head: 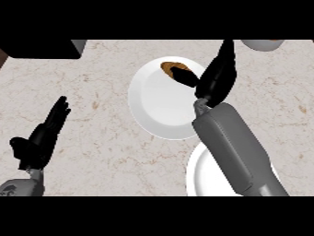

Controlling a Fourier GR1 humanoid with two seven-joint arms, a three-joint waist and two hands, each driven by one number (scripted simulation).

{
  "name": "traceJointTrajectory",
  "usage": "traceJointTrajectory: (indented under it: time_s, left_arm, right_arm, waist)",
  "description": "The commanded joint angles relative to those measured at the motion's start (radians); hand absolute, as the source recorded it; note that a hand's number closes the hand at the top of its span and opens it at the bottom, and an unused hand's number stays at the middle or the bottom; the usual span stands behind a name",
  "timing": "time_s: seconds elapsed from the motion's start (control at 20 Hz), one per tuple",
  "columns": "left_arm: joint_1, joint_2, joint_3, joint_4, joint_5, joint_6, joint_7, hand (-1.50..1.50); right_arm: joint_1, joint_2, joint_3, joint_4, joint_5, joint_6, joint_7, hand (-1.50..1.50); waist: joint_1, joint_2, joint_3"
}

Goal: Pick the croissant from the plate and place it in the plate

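A brown croissant (169, 68) lies at the far end of a white plate (159, 108) in the middle of the counter. My right hand (215, 76) reaches over that plate's right rim, its thumb pressed against the croissant and its fingers stretched up beyond it, so the croissant is partly hidden. A second white plate (199, 177) sits near the front edge, mostly covered by my right forearm. My left hand (42, 136) rests open at the left, fingers pointing away from me.
A black box-like object (40, 48) stands at the back left corner. A white cup or bowl (263, 44) shows at the back right edge. Dark wood borders the marble counter on both sides.
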Motion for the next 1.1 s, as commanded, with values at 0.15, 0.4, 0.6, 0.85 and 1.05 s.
traceJointTrajectory:
  time_s: [0.15, 0.4, 0.6, 0.85, 1.05]
  left_arm:
    - [0.031, -0.016, 0.014, -0.005, -0.002, 0.023, -0.005, 0.0]
    - [0.09, 0.014, 0.027, -0.042, 0.011, -0.022, -0.018, 0.0]
    - [0.057, -0.008, 0.019, -0.027, -0.012, -0.009, -0.03, 0.0]
    - [0.003, -0.008, 0.043, 0.009, -0.027, -0.01, -0.024, 0.0]
    - [-0.048, 0.009, 0.076, 0.057, -0.003, -0.051, 0.002, 0.0]
  right_arm:
    - [0.286, -0.029, 0.013, -0.314, -0.152, -0.188, -0.135, -1.5]
    - [0.591, -0.14, 0.134, -0.589, -0.279, -0.183, -0.283, -1.5]
    - [0.79, -0.242, 0.218, -0.683, -0.423, -0.235, -0.445, -1.5]
    - [0.866, -0.318, 0.231, -0.655, -0.653, -0.267, -0.694, -1.5]
    - [0.931, -0.336, 0.193, -0.648, -0.832, -0.213, -0.892, -1.5]
  waist:
    - [-0.039, -0.006, 0.001]
    - [-0.031, -0.006, 0.0]
    - [-0.029, -0.003, 0.0]
    - [-0.023, -0.001, 0.0]
    - [-0.025, -0.001, 0.0]
